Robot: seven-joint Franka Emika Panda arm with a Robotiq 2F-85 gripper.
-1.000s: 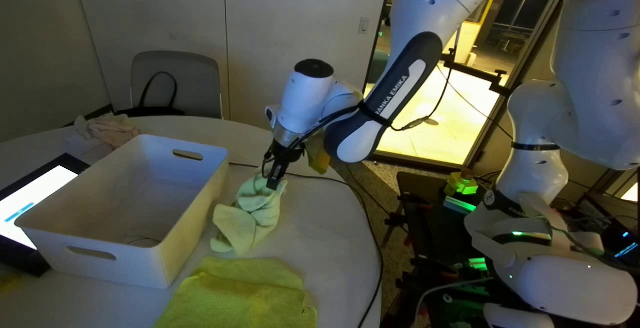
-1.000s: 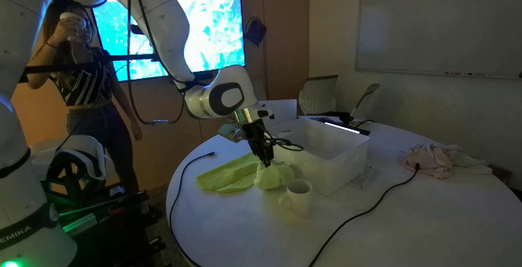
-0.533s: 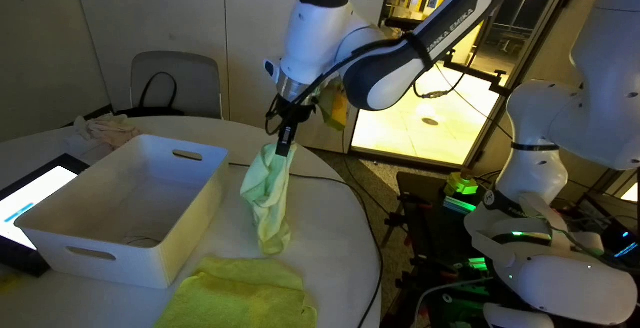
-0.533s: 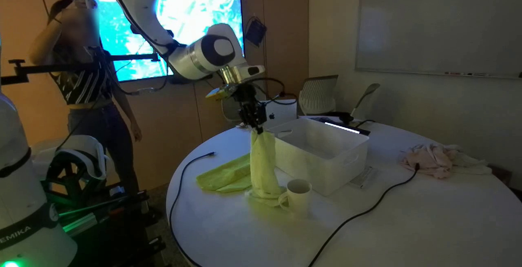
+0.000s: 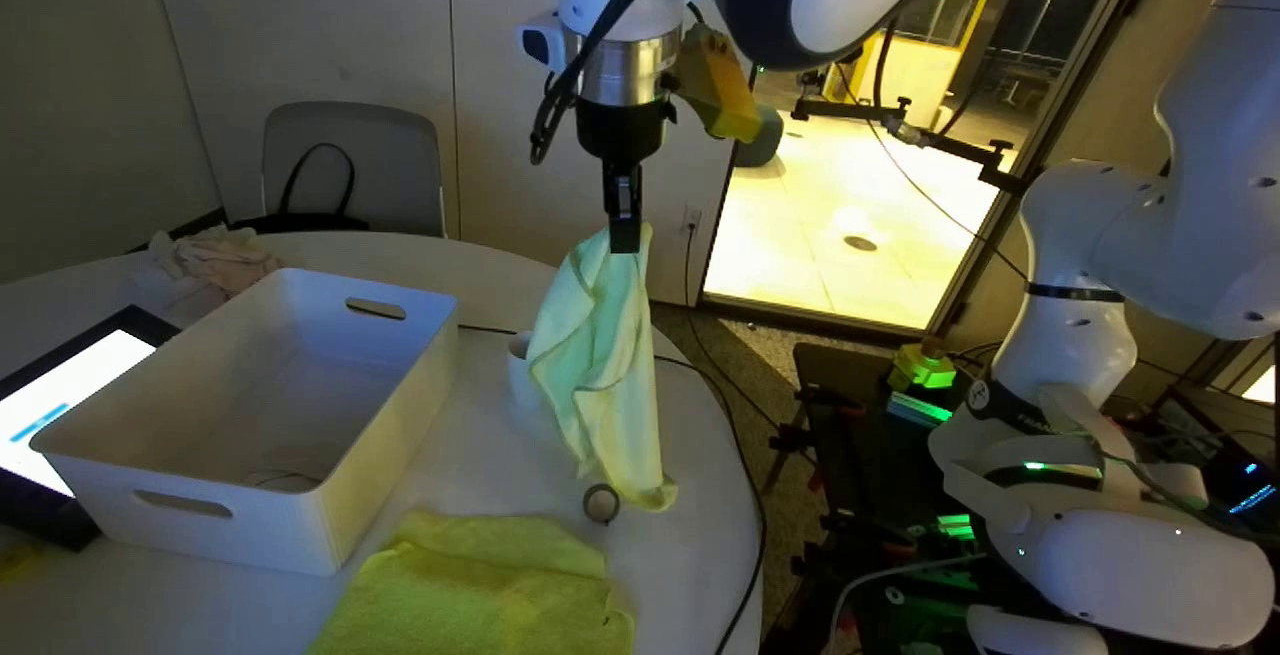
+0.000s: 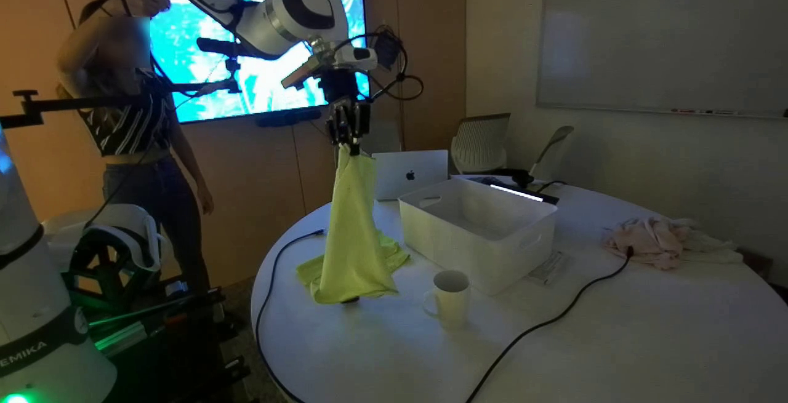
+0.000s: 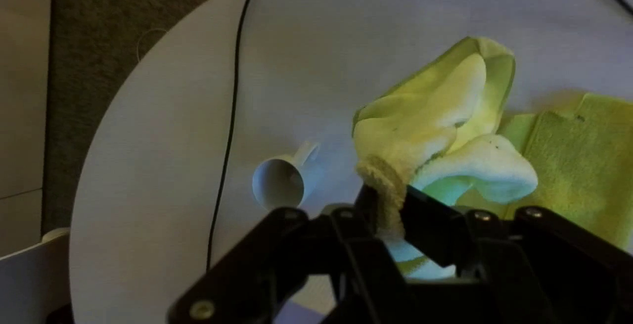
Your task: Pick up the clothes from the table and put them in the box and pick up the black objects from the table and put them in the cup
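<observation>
From the left in an exterior view, a tablet with a lit screen lies just beside the big white box, and a pink-and-white heap of fabric sits behind them. The box's tall side stands between its inside and the pale green cloth. Farther back, a black bag shows against a grey chair. The white cup stands upright between box and cloth as both exterior views show them; here the cloth partly covers it. A black cable crosses the table, passing behind cup and cloth, then along the right edge.

In front, a yellow-green towel lies flat, partly folded over. Just beyond its far right corner sits a small dark round thing, near the cloth's lower end. The cloth hangs in long, loose folds from the gripper, whose fingers pinch it by one gathered end. It is over the table, outside the box; I cannot tell whether its tip touches down.
</observation>
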